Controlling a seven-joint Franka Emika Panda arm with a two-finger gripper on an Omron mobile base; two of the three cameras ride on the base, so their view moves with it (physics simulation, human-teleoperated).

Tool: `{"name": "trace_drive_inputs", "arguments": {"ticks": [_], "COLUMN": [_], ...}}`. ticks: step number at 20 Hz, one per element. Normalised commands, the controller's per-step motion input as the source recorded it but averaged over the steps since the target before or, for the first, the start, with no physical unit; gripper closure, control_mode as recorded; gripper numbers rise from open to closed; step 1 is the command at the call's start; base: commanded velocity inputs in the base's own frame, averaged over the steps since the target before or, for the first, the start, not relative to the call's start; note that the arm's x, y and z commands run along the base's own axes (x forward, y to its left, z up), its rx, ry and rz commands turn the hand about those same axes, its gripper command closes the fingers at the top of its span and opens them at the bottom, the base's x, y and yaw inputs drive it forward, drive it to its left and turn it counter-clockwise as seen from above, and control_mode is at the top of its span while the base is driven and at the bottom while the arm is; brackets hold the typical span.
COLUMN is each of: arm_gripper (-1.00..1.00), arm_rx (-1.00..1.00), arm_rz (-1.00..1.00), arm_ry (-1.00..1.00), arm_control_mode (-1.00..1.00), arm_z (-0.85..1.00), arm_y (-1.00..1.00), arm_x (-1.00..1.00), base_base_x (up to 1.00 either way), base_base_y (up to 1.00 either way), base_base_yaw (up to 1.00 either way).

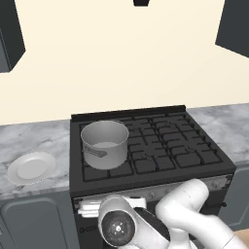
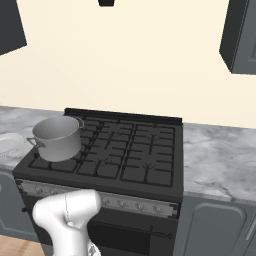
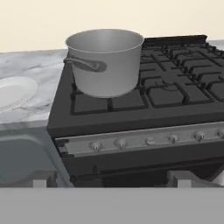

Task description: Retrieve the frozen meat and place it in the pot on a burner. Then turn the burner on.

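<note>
The grey metal pot (image 1: pixel 104 144) (image 2: pixel 56 138) (image 3: pixel 105 61) stands upright on the front-left burner (image 1: pixel 121 170) (image 3: pixel 127 99) of the dark stove, its short handle facing the front. The frozen meat is out of view. My gripper (image 3: pixel 113 181) hangs low in front of the stove's control panel, below and in front of the pot. Its fingertips (image 3: pixel 41 179) stand wide apart at the bottom of the hand view. It is open and holds nothing.
A row of knobs (image 3: pixel 148 141) (image 2: pixel 120 202) runs along the stove's front panel, above the oven door handle. A round white plate (image 1: pixel 31 168) (image 3: pixel 13 92) lies on the marble counter left of the stove. More marble counter (image 2: pixel 220 160) extends to the right.
</note>
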Motion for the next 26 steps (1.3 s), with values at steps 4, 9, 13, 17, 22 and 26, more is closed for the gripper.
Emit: {"name": "trace_drive_inputs", "arguments": {"ticks": [4, 9, 13, 17, 22, 26], "arm_gripper": [-1.00, -1.00, -1.00, -1.00, -1.00, -1.00], "arm_rx": [-0.05, 0.00, -0.04, -0.01, -0.02, 0.01], "arm_rz": [-0.02, 0.10, 0.18, 0.14, 0.19, 0.20], "arm_ry": [-0.16, -0.17, -0.19, -0.04, -0.22, -0.14], "arm_control_mode": [-1.00, -1.00, -1.00, -1.00, -1.00, -1.00], "arm_z": [-0.64, -0.38, -0.63, -0.21, -0.26, -0.40], "arm_y": [-0.26, -0.45, -0.35, -0.10, -0.14, -0.01], "arm_x": [-0.54, 0.08, 0.12, 0.14, 0.24, 0.16], "base_base_x": [0.00, 0.00, 0.00, 0.00, 0.00, 0.00], "base_base_y": [0.00, 0.00, 0.00, 0.00, 0.00, 0.00], "base_base_yaw": [0.00, 0.00, 0.00, 0.00, 0.00, 0.00]}}
